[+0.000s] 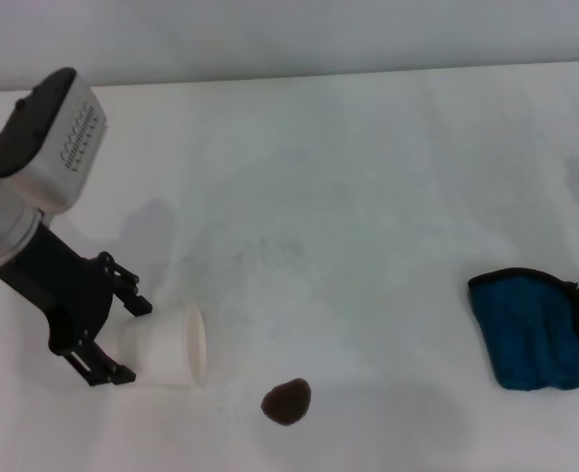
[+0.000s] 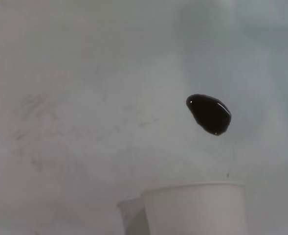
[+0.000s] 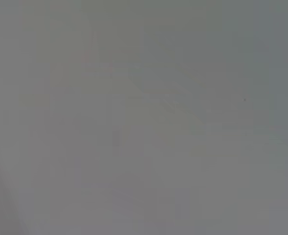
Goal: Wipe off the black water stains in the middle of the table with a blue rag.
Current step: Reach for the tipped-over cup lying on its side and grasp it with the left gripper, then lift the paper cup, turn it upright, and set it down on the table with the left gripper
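- The left gripper (image 1: pixel 124 336), a black two-fingered claw on a white and black arm, sits low at the near left of the wide plain white table (image 1: pixel 348 197). Its jaws are open around the white paper cup (image 1: pixel 171 344), one finger on each side of the cup's base.
- The cup lies tipped on its side, its mouth facing the black water stains (image 1: pixel 287 401), and stands just beside them without touching.
- The stains form one small, glossy, dark brown-black rounded blob at the near middle of the table; the left wrist view shows it intact (image 2: pixel 209 114) beyond the cup's rim (image 2: pixel 192 208).
- The soft teal-blue rag (image 1: pixel 535 329) with black edge trim and a small loop lies crumpled at the far right of the table, well apart from the blob, with nothing holding it.
- The right gripper appears in no view, and its wrist camera shows only a blank grey surface.
- Judging from this, wiping has not begun: the spill is laid and the cup is not yet set aside.
- The next move probably calls for the left arm to grasp the cup and set it aside.
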